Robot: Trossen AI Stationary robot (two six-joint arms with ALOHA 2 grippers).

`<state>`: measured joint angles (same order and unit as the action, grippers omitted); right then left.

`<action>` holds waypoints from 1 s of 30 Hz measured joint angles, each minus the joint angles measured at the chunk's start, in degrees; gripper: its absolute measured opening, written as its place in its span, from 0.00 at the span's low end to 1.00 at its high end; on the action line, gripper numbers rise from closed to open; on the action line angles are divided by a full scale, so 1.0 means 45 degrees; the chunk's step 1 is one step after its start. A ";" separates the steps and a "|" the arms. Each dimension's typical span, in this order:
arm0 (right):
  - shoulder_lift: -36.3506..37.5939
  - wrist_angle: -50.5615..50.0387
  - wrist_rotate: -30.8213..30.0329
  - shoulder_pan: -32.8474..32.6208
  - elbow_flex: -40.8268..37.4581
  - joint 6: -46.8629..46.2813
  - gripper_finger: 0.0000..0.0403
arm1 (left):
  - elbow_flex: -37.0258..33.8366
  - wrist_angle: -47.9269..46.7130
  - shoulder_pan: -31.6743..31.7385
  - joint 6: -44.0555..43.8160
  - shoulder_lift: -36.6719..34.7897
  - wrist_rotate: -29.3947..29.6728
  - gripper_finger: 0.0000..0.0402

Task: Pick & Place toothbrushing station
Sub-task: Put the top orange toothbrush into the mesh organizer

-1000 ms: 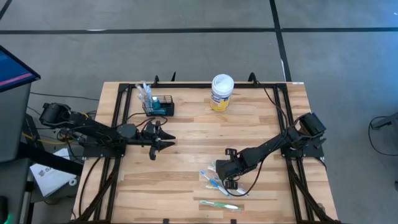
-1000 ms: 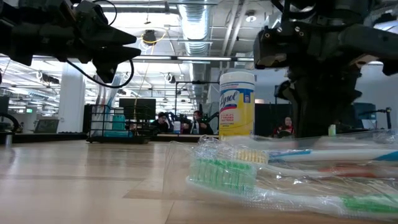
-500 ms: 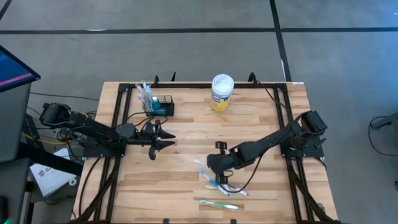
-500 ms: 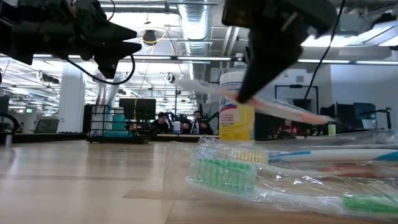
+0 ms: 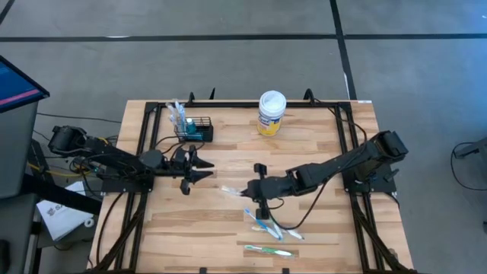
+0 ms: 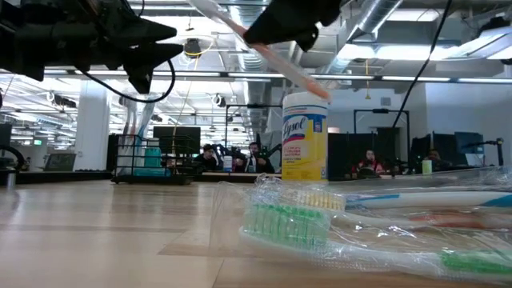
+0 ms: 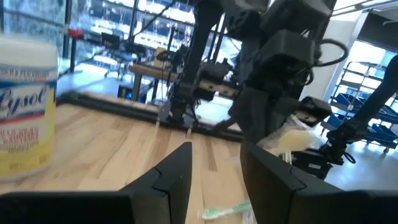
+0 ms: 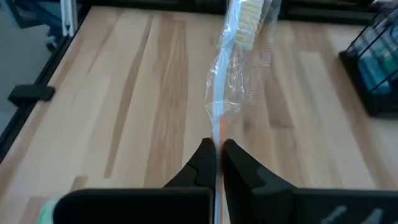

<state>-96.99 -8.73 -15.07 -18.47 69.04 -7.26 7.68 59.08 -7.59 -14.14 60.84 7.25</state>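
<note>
The black wire-mesh basket (image 5: 195,128) stands at the table's far left with several items upright in it; it also shows in the low view (image 6: 148,160) and the right wrist view (image 8: 376,68). My right gripper (image 5: 257,191) is near the table's middle, shut on a toothbrush in clear wrap (image 5: 232,190), and shows in its wrist view (image 8: 219,163). My left gripper (image 5: 207,173) hovers open and empty to the left of it, near the brush's head end, and shows in its wrist view (image 7: 214,163). My right gripper pinches the wrapped toothbrush's handle (image 8: 219,134) between its two fingers. The fingers slant down, coming from the table's right, along the brush. The brush is lifted clear of the table, and its bristle head (image 8: 247,18) points away toward the table's left, wrap hanging loose around it.
A white-lidded yellow-labelled Lysol tub (image 5: 271,113) stands at the far middle. Several more wrapped toothbrushes (image 5: 265,221) lie toward the near edge, one with green bristles (image 5: 268,250) nearest. Black frame rails run along the table's left, right and far sides.
My right gripper has gone up and toward the table's left and far side, away from the pile of brushes. It carries one wrapped toothbrush, now lifted clear of the table with its head toward my left gripper.
</note>
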 joint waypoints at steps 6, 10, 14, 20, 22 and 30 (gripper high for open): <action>-0.0005 0.1198 0.0010 0.0545 -0.0002 0.0374 0.00 | -0.0002 0.0639 -0.0011 0.0605 0.0000 -0.0220 0.33; -0.0005 0.2095 0.0136 0.0850 -0.0002 0.0457 0.00 | -0.0005 0.1076 -0.0011 0.0886 0.0005 -0.0369 0.33; -0.0005 0.3045 0.0657 0.1071 -0.0003 0.0621 0.00 | 0.0169 0.1203 -0.0011 0.1368 0.0005 -0.0357 0.33; -0.0005 0.3901 0.0690 0.1386 -0.0002 0.0756 0.00 | 0.0787 0.1207 -0.0011 0.2073 0.0214 -0.0355 0.33; -0.0005 0.4131 0.0709 0.1456 -0.0002 0.0839 0.00 | 0.1035 0.1267 -0.0011 0.2235 0.0487 -0.0357 0.33; -0.0010 0.4467 0.0714 0.1616 -0.0002 0.0965 0.00 | 0.1772 0.1295 -0.0011 0.2432 0.1648 -0.0807 0.33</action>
<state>-97.03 11.38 -11.86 -11.20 69.03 -2.92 15.66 64.91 -7.64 -3.20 68.26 3.61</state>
